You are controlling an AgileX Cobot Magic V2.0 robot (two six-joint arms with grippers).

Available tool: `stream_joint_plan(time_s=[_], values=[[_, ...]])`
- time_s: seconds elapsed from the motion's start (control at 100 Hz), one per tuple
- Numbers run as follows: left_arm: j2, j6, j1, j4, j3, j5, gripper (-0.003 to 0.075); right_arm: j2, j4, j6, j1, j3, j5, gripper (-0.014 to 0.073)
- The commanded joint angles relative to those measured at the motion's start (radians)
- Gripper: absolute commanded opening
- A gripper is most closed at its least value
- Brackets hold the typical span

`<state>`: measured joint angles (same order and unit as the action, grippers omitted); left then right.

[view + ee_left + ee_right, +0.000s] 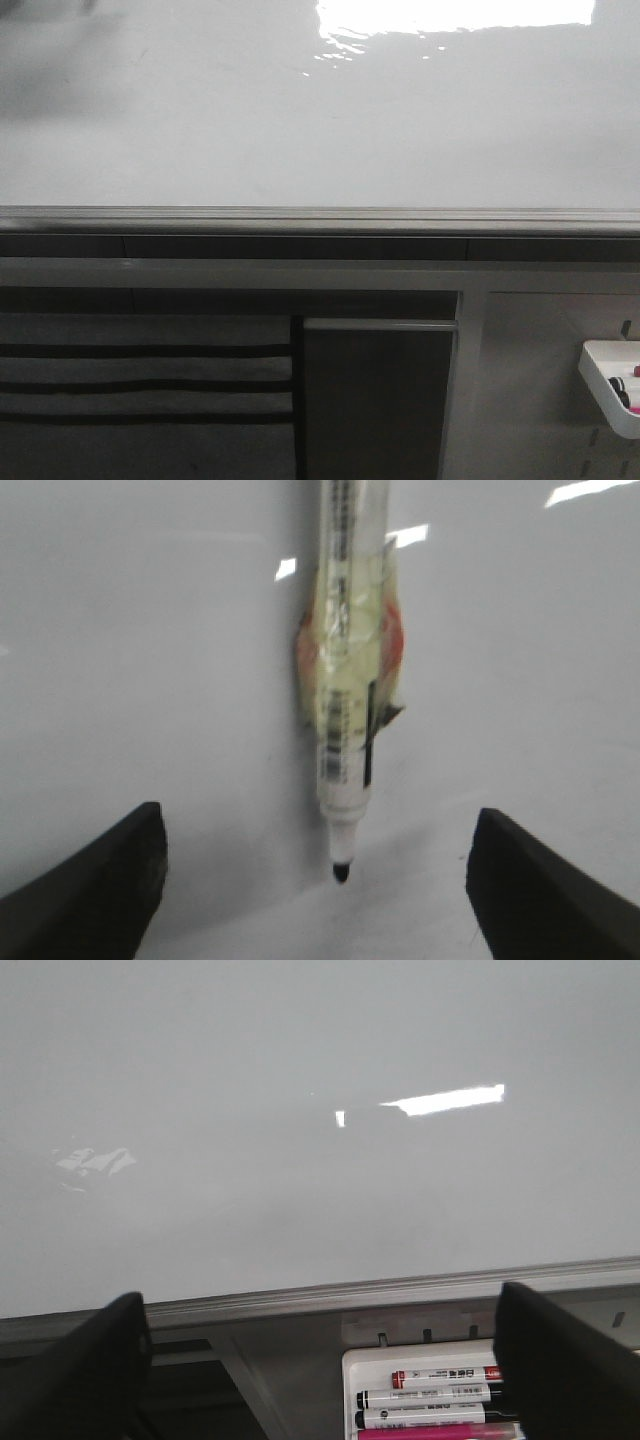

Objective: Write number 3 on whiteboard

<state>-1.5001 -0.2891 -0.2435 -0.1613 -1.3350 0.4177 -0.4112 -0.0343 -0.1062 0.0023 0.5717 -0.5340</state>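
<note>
The whiteboard (300, 120) is a glossy white panel with glare at its top and a silver rail (320, 218) along its lower edge. The number 3 is out of view; the board surface looks unmarked in all three views. In the left wrist view a clear-bodied black marker (345, 690), wrapped in tape, points its black tip (340, 872) at the whiteboard (150, 660). I cannot tell if the tip touches. My left gripper (318, 825) is open, its fingers wide on either side of the marker. My right gripper (320, 1300) is open and empty, facing the board's lower edge (330, 1290).
A white tray (350, 1380) with several markers (430, 1396) hangs on the perforated panel below the rail, at the lower right in the front view (610, 385). A dark striped area (145, 385) and a dark panel (378, 400) lie below the board.
</note>
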Motion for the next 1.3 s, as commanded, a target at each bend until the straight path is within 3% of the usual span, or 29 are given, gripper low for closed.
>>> stream_joint_plan(time_s=[0.0,0.21,0.54,0.92,1.09,1.29], values=[[0.002,-0.004,-0.013,-0.001,-0.066,-0.087,0.0565,-0.016,-0.002,0.008,-0.006,0.034,0.072,0.0624],[-0.046,-0.004,-0.014,0.000,-0.096,-0.107,0.0545,-0.016,-0.002,0.008,-0.006,0.034,0.074,0.0624],[-0.046,-0.004,-0.014,0.000,-0.096,-0.110,0.0260,-0.016,-0.002,0.008,-0.006,0.034,0.074,0.0624],[-0.035,-0.004,-0.014,-0.012,-0.096,-0.091,0.0051,-0.016,-0.002,0.008,-0.006,0.035,0.055,0.0624],[0.011,-0.013,-0.014,-0.012,-0.096,0.041,-0.0015,-0.024,-0.050,0.038,-0.004,0.084,-0.044,0.0624],[0.105,-0.173,-0.014,-0.046,-0.096,0.363,-0.0018,-0.127,-0.288,0.360,0.026,0.194,-0.219,0.0624]])
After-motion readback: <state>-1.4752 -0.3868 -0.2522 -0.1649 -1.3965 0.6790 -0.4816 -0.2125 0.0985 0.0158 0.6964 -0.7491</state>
